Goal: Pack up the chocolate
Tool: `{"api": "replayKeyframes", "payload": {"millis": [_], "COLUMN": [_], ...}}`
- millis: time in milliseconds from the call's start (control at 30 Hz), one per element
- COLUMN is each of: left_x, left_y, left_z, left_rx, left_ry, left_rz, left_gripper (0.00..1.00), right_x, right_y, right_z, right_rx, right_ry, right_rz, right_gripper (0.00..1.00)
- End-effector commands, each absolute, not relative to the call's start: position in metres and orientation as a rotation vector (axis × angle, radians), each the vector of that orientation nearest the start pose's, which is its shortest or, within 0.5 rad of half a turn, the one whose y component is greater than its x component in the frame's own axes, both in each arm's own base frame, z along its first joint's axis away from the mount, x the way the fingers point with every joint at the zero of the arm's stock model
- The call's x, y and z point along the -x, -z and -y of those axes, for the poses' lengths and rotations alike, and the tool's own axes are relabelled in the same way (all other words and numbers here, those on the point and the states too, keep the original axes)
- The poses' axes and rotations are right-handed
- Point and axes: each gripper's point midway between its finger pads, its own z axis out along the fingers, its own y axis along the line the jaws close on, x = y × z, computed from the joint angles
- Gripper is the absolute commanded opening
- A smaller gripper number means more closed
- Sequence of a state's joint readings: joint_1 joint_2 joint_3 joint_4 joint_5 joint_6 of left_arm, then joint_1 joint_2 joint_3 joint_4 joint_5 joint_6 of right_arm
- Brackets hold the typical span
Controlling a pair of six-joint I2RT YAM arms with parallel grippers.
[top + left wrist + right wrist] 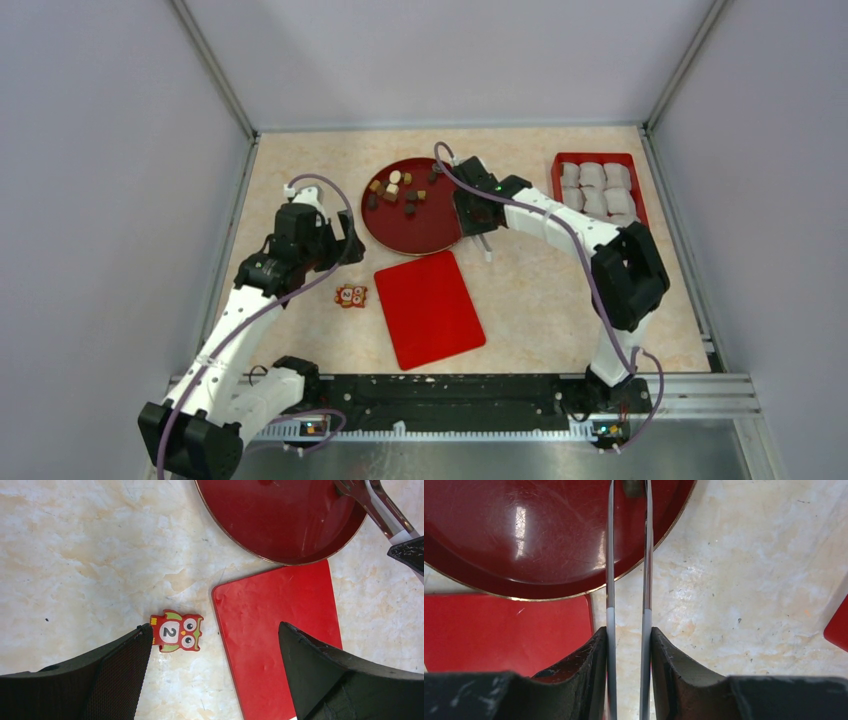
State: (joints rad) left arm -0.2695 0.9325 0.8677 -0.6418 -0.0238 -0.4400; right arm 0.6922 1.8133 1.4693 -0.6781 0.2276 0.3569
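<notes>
"Marbled bench point(300, 160), grey walls on three sides. Where is the chocolate point(395, 190)?"

"Scattered over the far-left part of the round dark-red plate point(430, 235): mostly dark chunks, a few tan, one white. None that I can see sits in the red box point(557, 175) at the far right, where the white paper cups point(595, 190) wait in rows."

"And the arms?"

"The right fingers point(584, 665) are closed narrow on a pair of metal tweezers point(610, 580), whose tines reach over the plate's rim. A dark piece point(633, 486) shows between the tips at the top edge of the wrist view — whether it is pinched I cannot tell. The left fingers point(115, 670) are spread wide and hold nothing, above the owl packet point(177, 632) and the flat red lid point(270, 600)."

"So which step?"

"Picking, I'd judge — the start of it. The next move calls for a firm squeeze on one chunk, a clean lift clear of the rim, then a carry right to a cup without loosening the tweezers."
</notes>
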Motion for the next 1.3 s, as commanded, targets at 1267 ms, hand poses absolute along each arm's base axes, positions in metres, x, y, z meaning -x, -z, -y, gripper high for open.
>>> {"api": "replayKeyframes", "payload": {"millis": [1267], "left_x": [-0.272], "left_y": [-0.19], "left_z": [0.09], "left_rx": [0.198], "left_ry": [0.371], "left_rz": [-2.24], "left_gripper": [0.99], "right_x": [-0.333], "right_y": [-0.133], "right_z": [-0.255], "right_rx": [0.412], "right_ry": [-0.036], "right_rz": [-2.482], "right_gripper": [0.34]}}
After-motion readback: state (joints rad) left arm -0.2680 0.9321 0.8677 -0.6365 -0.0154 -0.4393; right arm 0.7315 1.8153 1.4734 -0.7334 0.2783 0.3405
